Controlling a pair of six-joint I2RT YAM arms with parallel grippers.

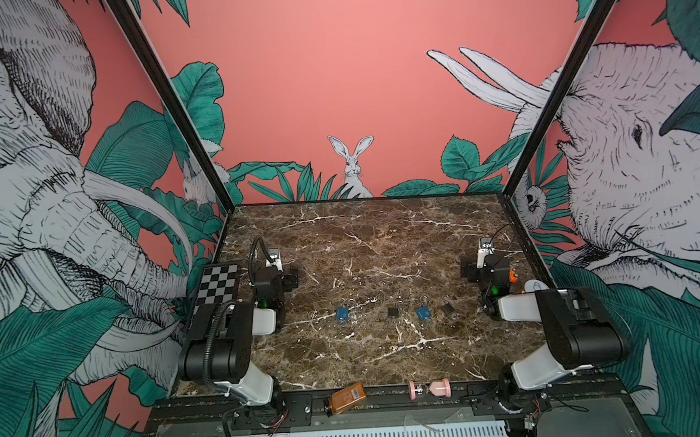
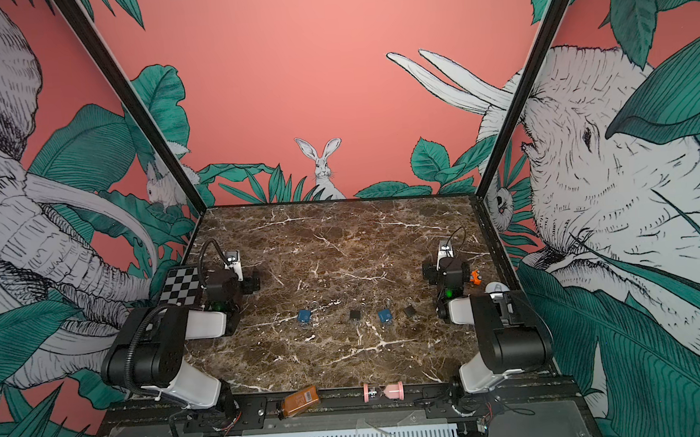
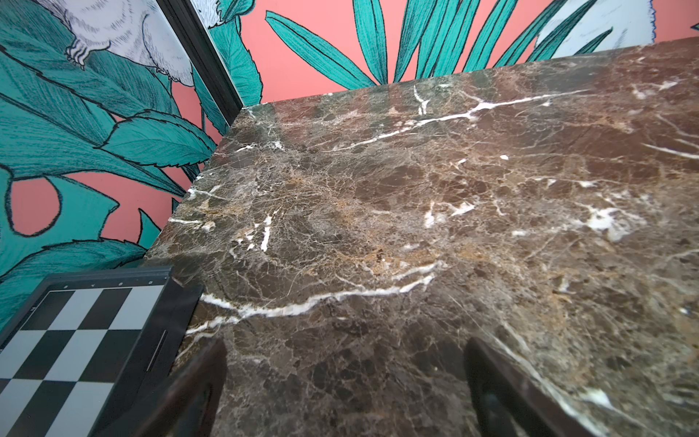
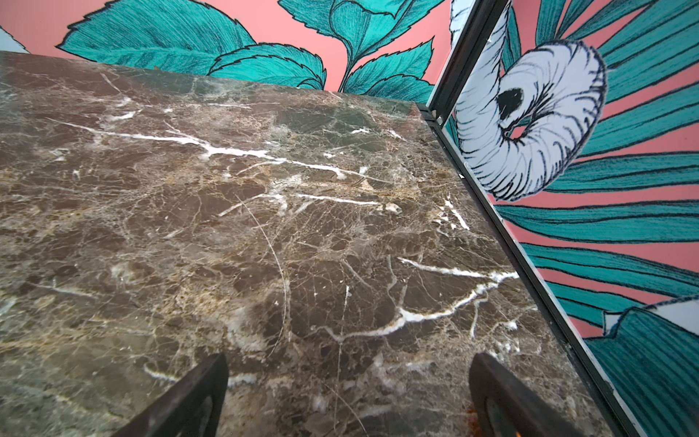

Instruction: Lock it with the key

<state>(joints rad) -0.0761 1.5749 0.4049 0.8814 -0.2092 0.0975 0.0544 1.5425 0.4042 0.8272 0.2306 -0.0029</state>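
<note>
So nothing is begun: you are at the opening step, and no lock is touched. On the marble worktop, take the middle black padlock as your mark.

The left tool sits well to the left of it and farther back. It is released, jaws spread over bare marble. The right tool sits well to the right of the mark and farther back, likewise released and empty.

The locks lie in one row. The left blue padlock is to the left of the mark, the right blue padlock is near its right, and the outer black padlock is beyond that.

Small metal glints show beside each body, but they are too small to tell key from shackle.

Your next move, as I judge it, is to choose one lock. Bring one tool down to steady its body and the other to pinch the key. That is a thin thing lying flat on hard stone, so approach low and square.
</note>
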